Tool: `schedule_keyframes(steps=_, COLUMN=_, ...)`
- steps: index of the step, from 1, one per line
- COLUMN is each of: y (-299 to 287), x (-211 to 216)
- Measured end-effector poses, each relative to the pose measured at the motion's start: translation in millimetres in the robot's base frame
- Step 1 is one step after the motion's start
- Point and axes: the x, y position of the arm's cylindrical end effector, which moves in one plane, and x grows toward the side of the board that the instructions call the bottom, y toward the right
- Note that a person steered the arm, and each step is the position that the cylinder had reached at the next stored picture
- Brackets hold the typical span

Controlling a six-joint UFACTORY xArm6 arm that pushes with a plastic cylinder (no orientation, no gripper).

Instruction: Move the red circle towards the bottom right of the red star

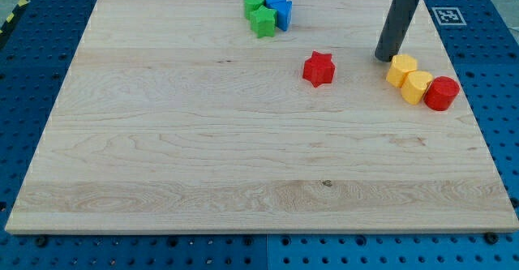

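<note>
The red circle [442, 93] lies near the board's right edge, touching a yellow block [418, 86] on its left. The red star [319, 69] stands left of them, above the board's middle. My tip [383, 58] rests on the board just up and left of another yellow block [401, 70], between the red star and the yellow pair. The red circle is to the right of and slightly below the star, with both yellow blocks between them.
A green circle [254, 3], a green block [263, 22] and two blue blocks [279, 9] cluster at the view's top centre. The wooden board [203, 156] lies on a blue perforated table.
</note>
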Motion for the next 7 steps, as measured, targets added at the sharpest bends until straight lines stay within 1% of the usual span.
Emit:
schedule_keyframes(steps=4, y=21.9, x=0.0)
schedule_keyframes(steps=7, y=75.9, x=0.0)
